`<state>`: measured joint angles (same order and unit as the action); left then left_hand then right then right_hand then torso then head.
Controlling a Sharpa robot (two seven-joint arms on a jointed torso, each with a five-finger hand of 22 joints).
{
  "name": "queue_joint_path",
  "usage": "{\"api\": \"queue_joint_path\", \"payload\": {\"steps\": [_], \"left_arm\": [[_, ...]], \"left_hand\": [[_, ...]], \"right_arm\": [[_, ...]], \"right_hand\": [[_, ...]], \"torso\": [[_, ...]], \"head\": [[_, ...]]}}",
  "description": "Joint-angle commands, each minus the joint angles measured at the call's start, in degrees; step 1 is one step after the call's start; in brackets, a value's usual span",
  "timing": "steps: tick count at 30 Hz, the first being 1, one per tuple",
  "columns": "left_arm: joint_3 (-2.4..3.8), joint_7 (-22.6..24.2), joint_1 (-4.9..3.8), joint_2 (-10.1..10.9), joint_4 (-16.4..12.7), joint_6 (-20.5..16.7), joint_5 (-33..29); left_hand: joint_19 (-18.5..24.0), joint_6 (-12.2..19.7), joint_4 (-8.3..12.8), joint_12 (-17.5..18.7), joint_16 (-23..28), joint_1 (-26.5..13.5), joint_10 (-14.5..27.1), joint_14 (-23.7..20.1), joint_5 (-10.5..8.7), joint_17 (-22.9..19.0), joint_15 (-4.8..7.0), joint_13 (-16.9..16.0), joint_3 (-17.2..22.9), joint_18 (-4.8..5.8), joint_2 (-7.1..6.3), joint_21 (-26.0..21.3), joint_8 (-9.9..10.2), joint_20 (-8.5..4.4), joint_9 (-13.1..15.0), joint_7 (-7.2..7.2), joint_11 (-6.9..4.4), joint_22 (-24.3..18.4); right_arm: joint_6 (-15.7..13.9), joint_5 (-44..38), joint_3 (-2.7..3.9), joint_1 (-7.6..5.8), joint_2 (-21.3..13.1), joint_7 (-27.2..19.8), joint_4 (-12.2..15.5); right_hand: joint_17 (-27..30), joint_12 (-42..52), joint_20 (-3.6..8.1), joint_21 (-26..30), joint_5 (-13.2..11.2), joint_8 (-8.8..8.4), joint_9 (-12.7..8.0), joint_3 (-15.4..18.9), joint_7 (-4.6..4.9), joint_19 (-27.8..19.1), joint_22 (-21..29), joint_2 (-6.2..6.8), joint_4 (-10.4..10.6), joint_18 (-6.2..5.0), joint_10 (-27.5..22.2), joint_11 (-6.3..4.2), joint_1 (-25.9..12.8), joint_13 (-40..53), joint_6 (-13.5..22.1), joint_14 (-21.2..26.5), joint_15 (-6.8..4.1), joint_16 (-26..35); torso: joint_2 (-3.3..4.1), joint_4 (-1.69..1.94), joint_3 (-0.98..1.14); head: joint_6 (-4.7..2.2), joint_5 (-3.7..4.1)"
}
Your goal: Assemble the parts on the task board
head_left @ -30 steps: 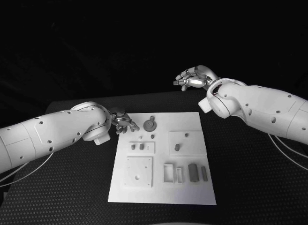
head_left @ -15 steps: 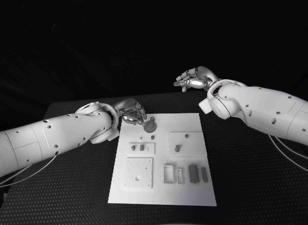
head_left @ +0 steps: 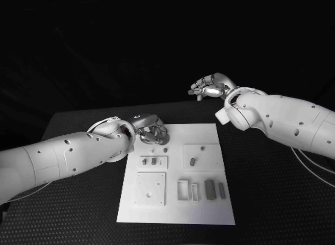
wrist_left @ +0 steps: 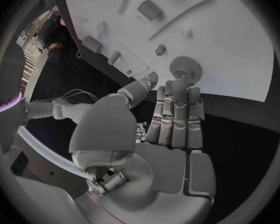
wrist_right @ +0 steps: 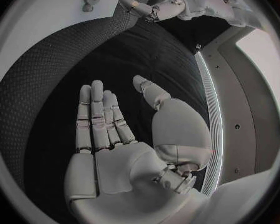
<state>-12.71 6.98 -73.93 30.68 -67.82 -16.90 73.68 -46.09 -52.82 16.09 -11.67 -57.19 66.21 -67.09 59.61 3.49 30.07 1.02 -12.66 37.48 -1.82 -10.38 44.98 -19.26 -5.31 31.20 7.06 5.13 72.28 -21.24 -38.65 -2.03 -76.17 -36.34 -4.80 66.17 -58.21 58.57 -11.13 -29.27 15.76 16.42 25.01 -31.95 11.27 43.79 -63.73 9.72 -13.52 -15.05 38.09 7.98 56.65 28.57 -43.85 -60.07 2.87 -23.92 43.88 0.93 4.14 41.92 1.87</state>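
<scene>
The white task board lies in the middle of the black table. A round toothed gear sits at its far left corner. My left hand hovers over that corner and hides most of the gear in the head view. In the left wrist view its fingers are stretched out with the tips just short of the gear, holding nothing. My right hand is raised beyond the board's far right corner, part open, its fingers loosely curled and empty. Small dark parts lie on the board.
Nearer the robot, the board carries a square plate with holes, a rectangular frame and two upright bars. A pair of short pegs stands in a raised panel. Black table surface surrounds the board.
My left hand has swung from beside the board's left edge inward, over the gear at the far left corner. The right hand has stayed in place.
</scene>
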Motion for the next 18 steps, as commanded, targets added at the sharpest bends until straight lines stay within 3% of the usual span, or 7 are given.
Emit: {"api": "queue_joint_path", "payload": {"steps": [1,10,18], "left_arm": [[0.01,1.68,0.23,-0.34,0.03,-0.03,4.34],[-0.13,1.53,0.7,-0.83,-0.23,2.84,6.79],[-0.33,1.27,1.44,-1.65,0.76,2.66,7.71]], "left_hand": [[-0.35,-0.31,0.12,0.64,-0.16,-1.05,-0.68,0.26,0.01,0.17,-0.06,0.17,-1.3,-0.55,-0.15,-0.11,0.39,-1.26,-0.12,0.3,0.05,0.19],[-0.44,-0.39,0.15,1.95,-0.32,-2.29,-1.26,0.3,-0.2,0.56,-0.05,0.49,-4.02,-0.62,-0.47,-0.39,0.72,-1.26,-0.33,0.43,0.07,0.56],[-1.45,-0.45,0.17,3.26,-2.33,-1.65,-1.74,1.24,-0.13,1.83,0.21,0.78,-5.22,-0.92,-0.07,0.15,1.15,-1.55,-0.67,0.32,-0.09,1.4]], "right_arm": [[0.68,-0.33,0.02,0.03,-0.05,-0.43,0.12],[0.66,-0.33,0.03,0.03,-0.06,-0.43,0.23],[0.63,-0.34,0.03,0.03,-0.07,-0.44,0.35]], "right_hand": [[-0.09,0.21,-0.08,0.37,0.25,0.38,-0.07,0.2,1.07,-0.17,-0.1,-0.11,0.17,0.05,-0.39,0.11,0.14,-0.06,0.53,-0.08,0.31,0.25],[-0.12,0.24,-0.08,0.39,0.27,0.39,-0.08,0.2,1.07,-0.15,-0.13,-0.11,0.17,0.05,-0.39,0.11,0.17,-0.1,0.53,-0.09,0.31,0.28],[-0.14,0.26,-0.08,0.41,0.28,0.4,-0.09,0.2,1.07,-0.14,-0.15,-0.11,0.18,0.05,-0.4,0.11,0.17,-0.13,0.54,-0.11,0.31,0.3]], "torso": [[0.0,0.04,0.02],[-0.1,0.14,0.02],[-0.07,0.13,-0.03]], "head": [[0.17,0.28],[0.39,0.44],[0.32,0.51]]}}
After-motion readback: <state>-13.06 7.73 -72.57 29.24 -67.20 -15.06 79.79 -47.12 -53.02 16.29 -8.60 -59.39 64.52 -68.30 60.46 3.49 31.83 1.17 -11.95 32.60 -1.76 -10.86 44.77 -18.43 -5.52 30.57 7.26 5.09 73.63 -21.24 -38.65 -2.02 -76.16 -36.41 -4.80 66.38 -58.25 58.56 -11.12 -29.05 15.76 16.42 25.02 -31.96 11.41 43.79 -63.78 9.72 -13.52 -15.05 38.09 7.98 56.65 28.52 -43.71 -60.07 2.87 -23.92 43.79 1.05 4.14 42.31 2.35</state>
